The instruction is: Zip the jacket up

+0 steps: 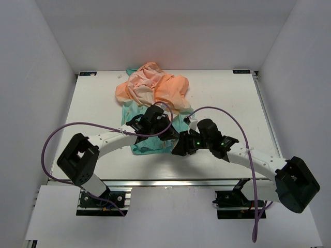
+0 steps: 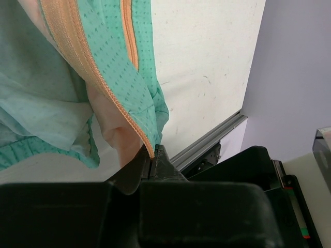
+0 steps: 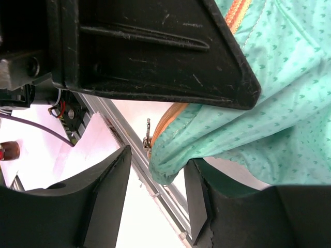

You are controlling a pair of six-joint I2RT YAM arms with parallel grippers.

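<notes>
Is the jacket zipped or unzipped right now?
Unzipped. The left pincer pinches one zipper edge of the jacket, and that edge's teeth hang free, joined to nothing.

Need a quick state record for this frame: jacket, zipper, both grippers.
jacket: crumpled on table, peach end far, teal end by the arms
left gripper: shut on the jacket's orange zipper tape, at its end
right gripper: open, teal hem corner between fingers, unpinched
zipper pull: metal, hanging at that corner
zipper state: tapes apart, unzipped
</notes>
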